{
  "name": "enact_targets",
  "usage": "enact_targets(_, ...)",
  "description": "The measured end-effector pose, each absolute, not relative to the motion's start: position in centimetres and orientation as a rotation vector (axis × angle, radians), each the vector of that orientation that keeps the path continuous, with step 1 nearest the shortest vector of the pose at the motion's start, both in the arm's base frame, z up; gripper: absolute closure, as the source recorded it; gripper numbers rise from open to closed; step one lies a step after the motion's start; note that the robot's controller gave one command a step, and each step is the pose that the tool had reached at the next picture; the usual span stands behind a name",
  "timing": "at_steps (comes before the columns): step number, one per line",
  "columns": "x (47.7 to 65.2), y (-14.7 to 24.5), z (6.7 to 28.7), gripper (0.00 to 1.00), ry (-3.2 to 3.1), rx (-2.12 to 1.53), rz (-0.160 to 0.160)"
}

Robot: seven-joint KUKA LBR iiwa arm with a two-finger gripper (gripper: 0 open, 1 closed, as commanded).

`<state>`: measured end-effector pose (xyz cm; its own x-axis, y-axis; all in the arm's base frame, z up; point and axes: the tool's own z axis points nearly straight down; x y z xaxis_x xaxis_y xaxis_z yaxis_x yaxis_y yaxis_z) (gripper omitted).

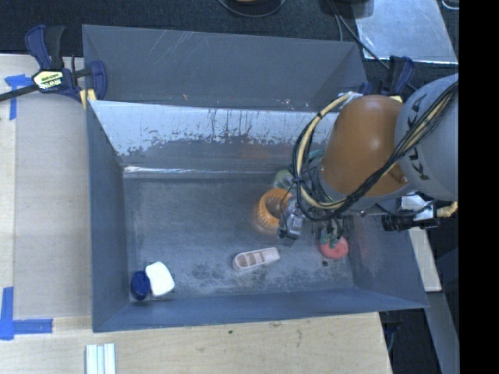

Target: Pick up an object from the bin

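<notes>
Orange ring (270, 209), mid-right of the bin (107, 224) floor: we log it just left of the claw (292, 226), apparently touching. Claw spread: we cannot tell. Red piece (335, 248) just right; beige oblong (256, 259) nearby.

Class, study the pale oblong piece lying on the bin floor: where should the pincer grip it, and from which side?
Grip the pale oblong piece across its narrow middle, coming from straight above: it lies flat, with bare bin floor along both long sides, so a closing there looks unobstructed.
</notes>
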<state>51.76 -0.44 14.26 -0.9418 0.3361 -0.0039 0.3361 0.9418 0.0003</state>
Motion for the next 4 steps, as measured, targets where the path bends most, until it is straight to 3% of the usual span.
enact_targets(1, 51.8, -0.5, 14.3, 0.00, 3.091, 0.536, -0.001)
enact_targets(2, 51.8, -0.5, 14.3, 0.00, 3.091, 0.536, -0.001)
enact_targets(3, 59.5, 0.1, 7.6, 0.00, 3.077, 0.566, 0.001)
enact_targets(4, 57.8, -2.7, 7.2, 1.00, 3.046, 0.743, 0.001)
